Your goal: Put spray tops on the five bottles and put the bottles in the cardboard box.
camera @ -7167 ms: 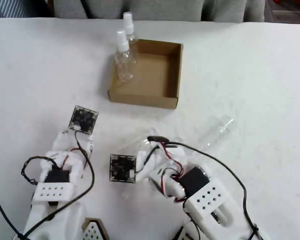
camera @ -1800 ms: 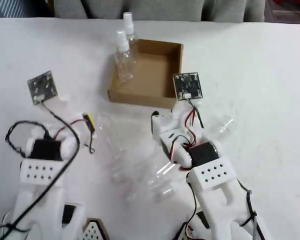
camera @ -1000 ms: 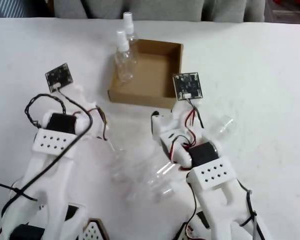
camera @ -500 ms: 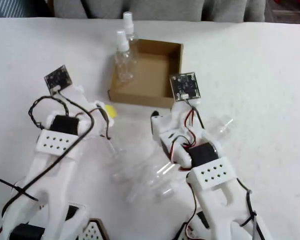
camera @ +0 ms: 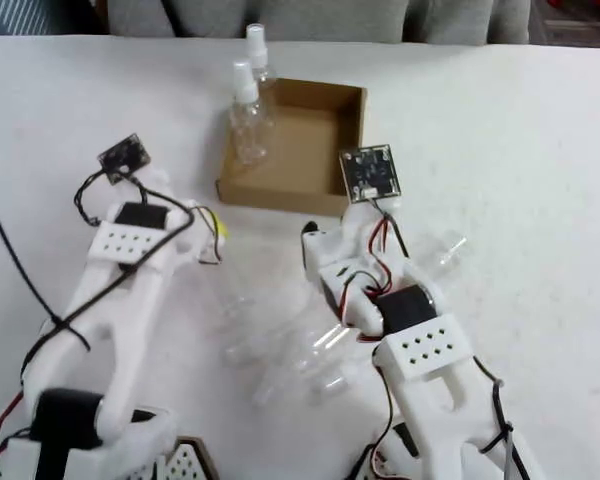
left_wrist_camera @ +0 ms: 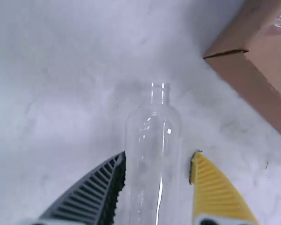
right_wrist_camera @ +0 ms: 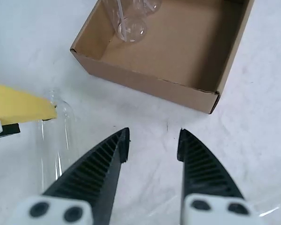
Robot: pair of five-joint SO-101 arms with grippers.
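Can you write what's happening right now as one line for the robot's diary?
left gripper: around a bottle with no top | right gripper: open, empty, near the box | inside box: two topped bottles

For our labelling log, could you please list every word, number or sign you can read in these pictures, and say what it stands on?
No text can be read.
The cardboard box: plain, no print seen.
The bottles: clear, no labels seen.
The camera boards on the wrists: any markings are too small to read.
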